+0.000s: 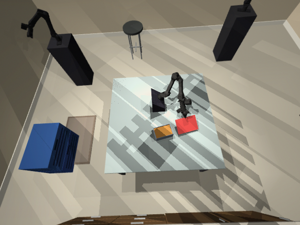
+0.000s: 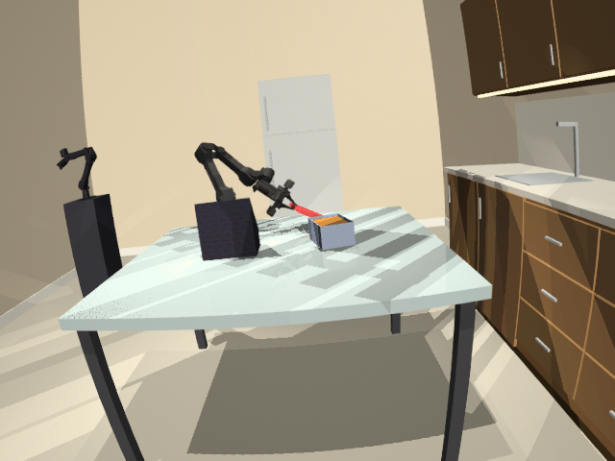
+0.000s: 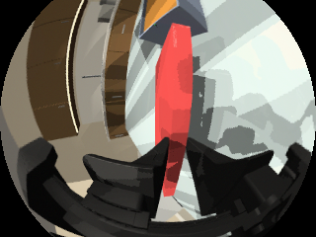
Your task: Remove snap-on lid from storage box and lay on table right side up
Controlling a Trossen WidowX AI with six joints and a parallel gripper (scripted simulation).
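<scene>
The red lid [image 1: 186, 125] [image 2: 307, 210] [image 3: 174, 89] is off the box, held at one edge and tilted down away from the gripper. In the exterior view its far end is hidden behind the box, so whether it touches the table cannot be told. My gripper [image 1: 185, 116] [image 2: 290, 204] [image 3: 177, 141] is shut on the lid's edge, above the table [image 1: 131, 96] [image 2: 198, 292]. The open grey-blue storage box [image 1: 165, 137] [image 2: 337, 234] [image 3: 185, 17] with an orange inside stands upright on the table, left of the lid in the top view.
The arm's dark base block [image 1: 158, 104] [image 2: 227, 229] stands on the table behind the box in the top view. Off the table are a stool [image 1: 132, 27], a blue cabinet [image 1: 41, 145] and two dark pedestals [image 1: 72, 63] [image 1: 233, 33] with other arms.
</scene>
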